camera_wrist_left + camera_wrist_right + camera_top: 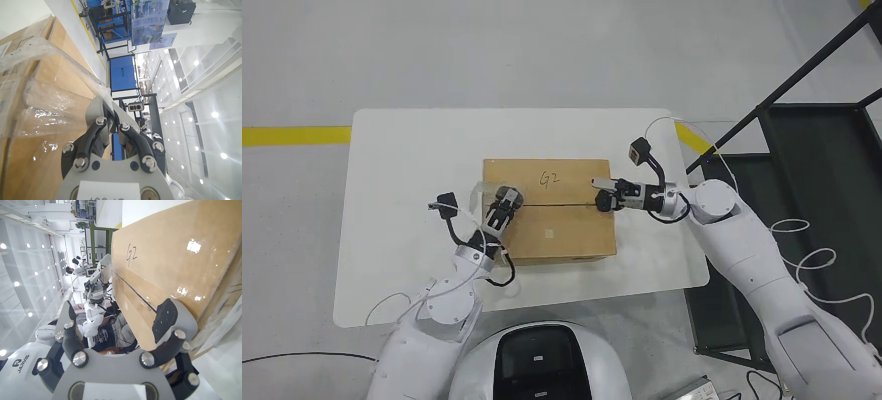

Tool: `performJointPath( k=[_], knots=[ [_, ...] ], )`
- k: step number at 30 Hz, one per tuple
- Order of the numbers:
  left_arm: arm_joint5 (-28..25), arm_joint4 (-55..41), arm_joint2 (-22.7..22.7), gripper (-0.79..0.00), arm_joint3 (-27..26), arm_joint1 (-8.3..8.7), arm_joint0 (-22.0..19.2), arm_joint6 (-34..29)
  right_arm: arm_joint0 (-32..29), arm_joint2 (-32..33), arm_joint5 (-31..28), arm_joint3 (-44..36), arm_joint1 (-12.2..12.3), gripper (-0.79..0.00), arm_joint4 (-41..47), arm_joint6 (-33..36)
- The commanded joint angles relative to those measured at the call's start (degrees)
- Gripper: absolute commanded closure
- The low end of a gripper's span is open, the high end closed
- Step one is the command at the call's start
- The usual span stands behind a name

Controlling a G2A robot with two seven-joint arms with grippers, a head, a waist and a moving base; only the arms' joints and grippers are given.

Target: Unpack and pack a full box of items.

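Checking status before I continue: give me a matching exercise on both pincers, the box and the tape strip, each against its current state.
Things:
1. left pincer
2. right pincer
3. box
4. tape strip

States:
A. flaps closed, standing on the white table
B. open, at the box's edge by the seam
C. partly peeled, lifted off the box
D. shut on the tape strip

Pairs: 1-D, 2-B, 3-A, 4-C
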Motion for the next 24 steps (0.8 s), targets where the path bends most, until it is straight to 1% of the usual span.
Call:
performJointPath(
  k=[1,5,9,16,19,21,24],
  knots=[
    [0.8,1.3,0.2,0.000,0.0,-0.05,-0.2,0.1,0.3,-0.2,0.1,0.3,-0.2,-0.785,0.0,0.2],
    [2.4,2.6,0.1,0.000,-0.8,-0.08,-0.2,0.0,1.1,-0.6,0.1,1.1,-0.5,-0.785,0.2,0.6],
    [5.4,3.9,-1.1,0.000,-3.2,0.14,0.1,-1.7,1.8,-1.0,0.4,1.8,-0.9,-0.785,0.1,1.2],
    [14.4,15.6,-2.3,0.000,-8.7,1.03,0.1,-6.8,2.4,-1.3,0.6,2.5,-1.3,-0.785,0.1,1.4],
    [15.1,21.1,-2.2,0.000,-9.8,1.33,-0.2,-8.1,2.3,-1.3,0.7,2.7,-1.5,-0.785,0.0,1.5],
    [14.5,25.3,-1.6,0.000,-10.1,1.53,-0.5,-9.0,2.3,-1.3,0.9,2.7,-1.5,-0.785,-0.1,1.5],
    [14.2,26.6,-1.4,0.000,-10.0,1.60,-0.5,-9.2,2.3,-1.3,1.1,2.8,-1.7,-0.785,-0.1,1.7]
  ],
)
